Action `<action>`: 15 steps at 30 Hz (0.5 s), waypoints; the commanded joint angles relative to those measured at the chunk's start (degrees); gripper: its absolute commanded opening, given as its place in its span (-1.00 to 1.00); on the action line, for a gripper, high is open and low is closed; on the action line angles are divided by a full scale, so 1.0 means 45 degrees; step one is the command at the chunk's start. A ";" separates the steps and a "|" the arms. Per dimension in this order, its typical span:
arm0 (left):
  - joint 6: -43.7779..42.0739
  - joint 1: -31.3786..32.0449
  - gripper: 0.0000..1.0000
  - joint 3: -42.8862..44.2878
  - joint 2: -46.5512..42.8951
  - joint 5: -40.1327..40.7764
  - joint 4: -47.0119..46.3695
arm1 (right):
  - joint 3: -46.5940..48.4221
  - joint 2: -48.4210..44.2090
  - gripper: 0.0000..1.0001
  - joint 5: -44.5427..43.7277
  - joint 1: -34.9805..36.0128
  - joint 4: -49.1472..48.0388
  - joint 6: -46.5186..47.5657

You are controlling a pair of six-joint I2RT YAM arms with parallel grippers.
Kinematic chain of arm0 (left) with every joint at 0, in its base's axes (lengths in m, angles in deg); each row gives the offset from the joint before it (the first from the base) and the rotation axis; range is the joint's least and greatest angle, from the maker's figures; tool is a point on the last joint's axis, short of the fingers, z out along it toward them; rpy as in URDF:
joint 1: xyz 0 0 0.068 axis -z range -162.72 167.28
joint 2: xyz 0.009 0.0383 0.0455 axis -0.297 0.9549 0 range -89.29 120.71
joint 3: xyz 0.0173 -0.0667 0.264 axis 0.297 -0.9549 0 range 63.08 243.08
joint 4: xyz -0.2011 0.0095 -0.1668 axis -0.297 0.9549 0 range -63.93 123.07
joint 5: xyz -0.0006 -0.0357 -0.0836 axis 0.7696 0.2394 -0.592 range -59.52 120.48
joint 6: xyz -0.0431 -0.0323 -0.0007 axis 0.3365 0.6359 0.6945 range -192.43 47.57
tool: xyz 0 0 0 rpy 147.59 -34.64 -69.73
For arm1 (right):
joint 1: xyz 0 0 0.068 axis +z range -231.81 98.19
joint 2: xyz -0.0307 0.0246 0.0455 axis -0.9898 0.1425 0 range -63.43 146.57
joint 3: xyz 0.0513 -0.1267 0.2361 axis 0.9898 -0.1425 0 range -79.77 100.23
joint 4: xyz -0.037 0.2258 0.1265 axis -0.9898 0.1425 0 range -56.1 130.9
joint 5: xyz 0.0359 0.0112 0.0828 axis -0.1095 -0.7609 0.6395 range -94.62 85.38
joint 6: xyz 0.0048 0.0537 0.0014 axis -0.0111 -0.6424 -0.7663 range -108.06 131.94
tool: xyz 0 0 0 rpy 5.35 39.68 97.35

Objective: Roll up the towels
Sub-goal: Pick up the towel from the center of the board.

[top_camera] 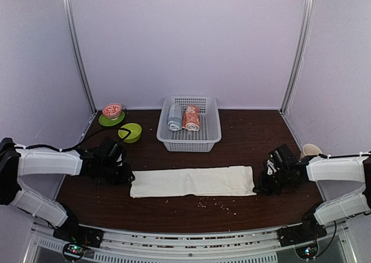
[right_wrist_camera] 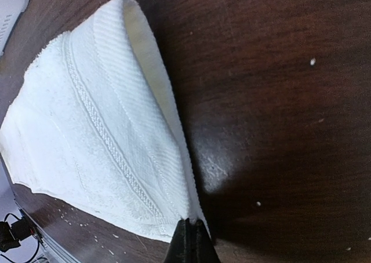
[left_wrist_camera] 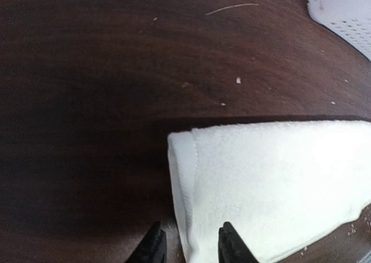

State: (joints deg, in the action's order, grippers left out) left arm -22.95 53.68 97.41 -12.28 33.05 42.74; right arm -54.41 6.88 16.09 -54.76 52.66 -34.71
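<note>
The cream-white towel [top_camera: 193, 181] lies folded in a long strip across the middle of the dark table. My left gripper [top_camera: 124, 177] is open at its left end; in the left wrist view the fingers [left_wrist_camera: 152, 247] straddle the towel's end edge [left_wrist_camera: 272, 182]. My right gripper [top_camera: 262, 185] is shut on the towel's right end; in the right wrist view the gripper [right_wrist_camera: 191, 231] pinches the near corner of the towel [right_wrist_camera: 98, 141], whose end edge is lifted. The salmon-orange towel [top_camera: 191, 117] is rolled in the white basket [top_camera: 190, 140], beside a grey-blue rolled towel [top_camera: 174, 117].
A green bowl [top_camera: 131, 132] and a green saucer with a pink patterned cup [top_camera: 112, 112] stand at the back left. A paper cup [top_camera: 311, 150] stands at the right edge. Small crumbs [top_camera: 217, 203] lie in front of the towel.
</note>
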 commanded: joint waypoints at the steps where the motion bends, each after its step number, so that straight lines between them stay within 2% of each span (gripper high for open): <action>1: -0.0809 -0.0045 -0.29 0.1492 -0.1037 -0.0250 0.1342 | -0.0399 -0.0180 -1.00 -0.0553 0.0151 0.2552 0.0783; 5: -0.1218 0.0487 -0.29 0.2568 -0.0583 -0.1149 0.0959 | -0.0340 -0.0528 -1.00 -0.0791 0.0289 0.2991 0.0591; 10: -0.1291 0.1926 -0.41 0.3585 0.1870 -0.2084 -0.0388 | -0.0217 -0.1161 -1.00 -0.1690 0.0389 0.3606 -0.0390; 15: -0.0874 0.2164 -0.58 0.3226 0.3643 -0.2341 -0.1424 | -0.0109 -0.1963 -1.00 -0.2608 0.0379 0.4321 -0.1511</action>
State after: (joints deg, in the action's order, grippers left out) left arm -27.46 63.45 113.45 0.18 24.72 40.53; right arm -54.47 0.01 10.78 -53.21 64.71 -36.92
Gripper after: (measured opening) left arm 0.231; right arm 0.013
